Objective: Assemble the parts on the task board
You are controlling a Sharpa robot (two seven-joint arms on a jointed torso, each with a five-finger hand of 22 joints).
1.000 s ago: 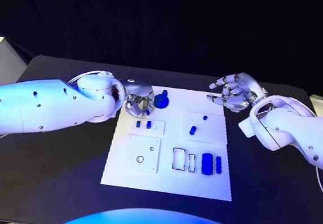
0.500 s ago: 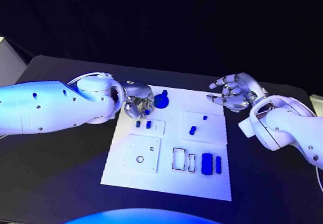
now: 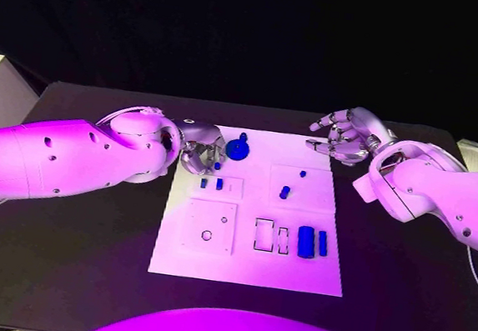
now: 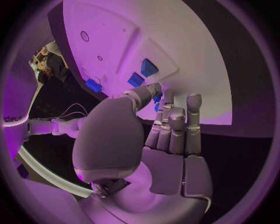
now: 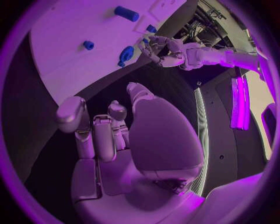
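Note:
The white task board [image 3: 248, 268] lies mid-table, also seen in the wrist views [image 4: 175, 37] [image 5: 70, 42]. My left hand [image 3: 202, 155] [image 4: 166, 126] hovers over the board's far left corner beside a small blue part [image 3: 216, 165] [image 4: 157, 97], part open and holding nothing. A round blue knob [image 3: 238, 148] [image 5: 126, 53] stands right beside it. Two small blue pegs [image 3: 211, 183] stand just nearer than the hand. My right hand [image 3: 347, 136] [image 5: 111, 126] hangs past the board's far right corner, fingers loosely bent and apart, holding nothing.
More blue parts sit on the board: a peg [image 3: 285, 193], a tiny pin [image 3: 303, 173], and two blocks [image 3: 313, 242] beside empty rectangular slots [image 3: 267, 234]. A square panel with two holes [image 3: 210, 227] lies near left. Black table [image 3: 71, 233] surrounds the board.
My left hand has edged slightly nearer along the board's left side, the small blue part staying in place. The right hand has stayed put.

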